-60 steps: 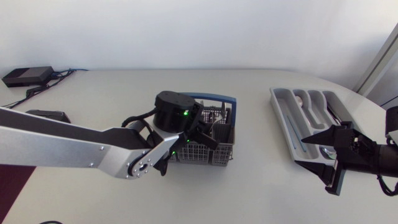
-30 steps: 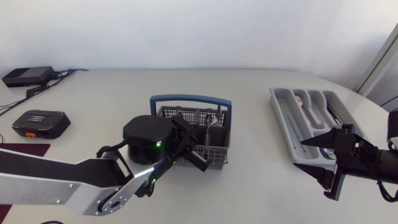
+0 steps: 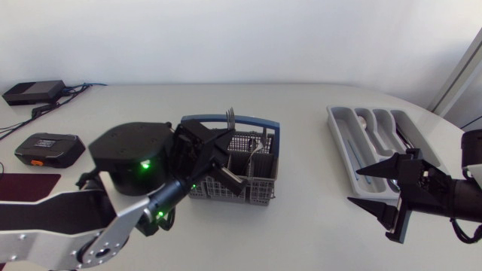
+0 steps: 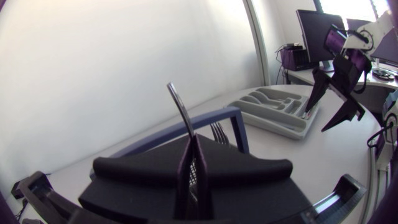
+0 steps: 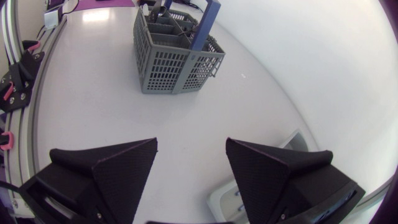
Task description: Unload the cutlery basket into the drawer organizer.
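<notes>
Shut tight on a slim piece of cutlery [image 4: 180, 107], the left gripper [image 4: 191, 167] is now raised above the cutlery basket [image 3: 260, 184], where a second ago it was held low over the compartments. The piece has been drawn up with it, its end standing clear of the fingers; the tines show it is a fork. The right gripper [image 3: 355, 186], spread wide and empty, has been shifted a little off the drawer organizer [image 3: 340, 128], which lies well apart from the basket. The extraction is still under way. A carry across to the organizer remains, and more cutlery is left in the basket.
</notes>
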